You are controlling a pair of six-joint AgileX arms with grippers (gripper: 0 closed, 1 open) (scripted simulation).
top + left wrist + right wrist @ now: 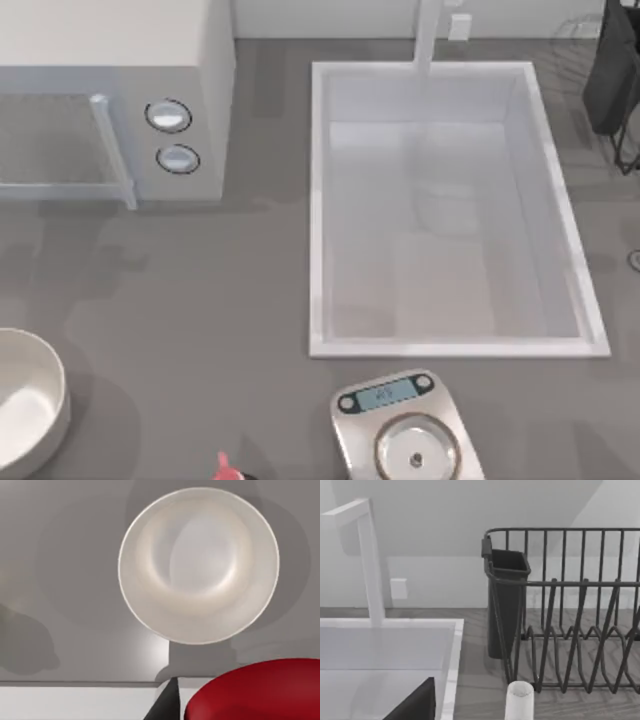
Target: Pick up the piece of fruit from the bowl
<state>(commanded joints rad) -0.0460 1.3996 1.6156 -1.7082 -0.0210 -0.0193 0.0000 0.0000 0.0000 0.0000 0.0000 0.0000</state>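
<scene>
From my left wrist view the piece of fruit [257, 690] sits right against the camera, presumably held by my left gripper, off to the side of the empty bowl [150, 615].

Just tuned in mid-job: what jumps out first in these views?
The glossy red piece of fruit looms close to the left wrist camera, with the white bowl beside it looking bare inside. In the top view, a big white sink dominates the table's right half.
</scene>
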